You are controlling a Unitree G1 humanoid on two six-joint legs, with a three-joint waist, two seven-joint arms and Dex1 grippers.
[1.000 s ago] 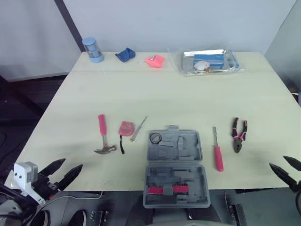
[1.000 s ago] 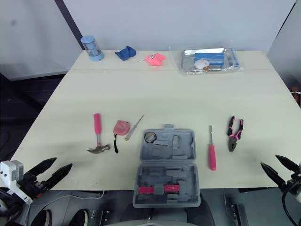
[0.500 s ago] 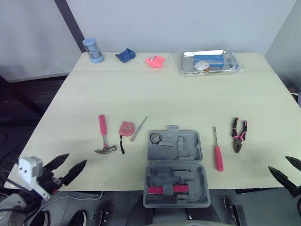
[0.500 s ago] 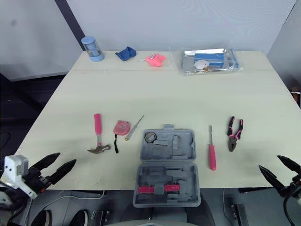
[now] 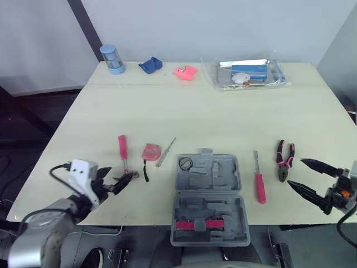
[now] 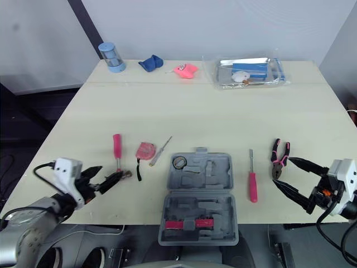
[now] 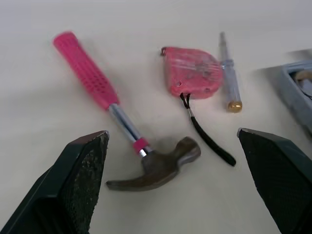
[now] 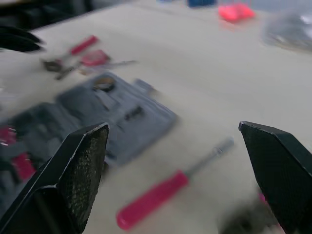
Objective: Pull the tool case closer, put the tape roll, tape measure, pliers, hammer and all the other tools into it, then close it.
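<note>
A grey plastic tool case (image 5: 209,192) is seen lying open at the near edge of a pale wooden table (image 5: 223,111), with its front part sticking out over the edge. A small dark tape roll (image 5: 185,163) is tucked in the far left corner of the case. To the left of the case, a thin little screwdriver (image 5: 165,152), a pink tape measure (image 5: 150,152) and a hammer with a pink handle (image 5: 124,164) are laid out. The left gripper (image 5: 118,177) is held just by the hammer's head with its fingers spread wide. To the right, a screwdriver with a pink handle (image 5: 258,178) and pink and black pliers (image 5: 284,161) are found. The right gripper (image 5: 295,172) is held near the pliers, fingers spread apart, nothing in them.
</note>
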